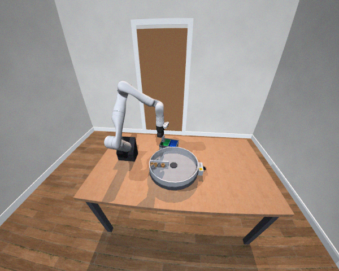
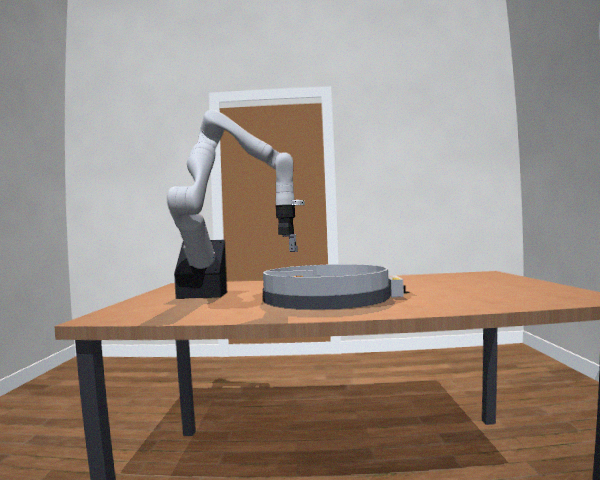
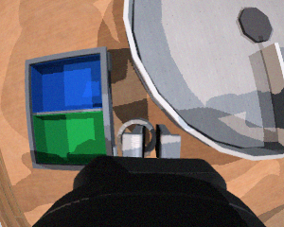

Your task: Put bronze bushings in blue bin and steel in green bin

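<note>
And here's the arm (image 1: 140, 94) (image 2: 248, 142), elbow high, wrist pointing straight down, gripper (image 1: 163, 138) (image 2: 293, 243) (image 3: 150, 135) above the turntable's (image 1: 182, 175) (image 2: 326, 284) (image 3: 194, 57) height! The fingers are closed on a steel bushing (image 3: 135, 121), a plain silvery ring pinched by its wall, seen from the wrist between green bin (image 1: 165, 142) (image 3: 68, 137) and turntable. Bronze and grey bushings sit along the turntable's divider (image 1: 159, 161) (image 3: 283, 71).
</note>
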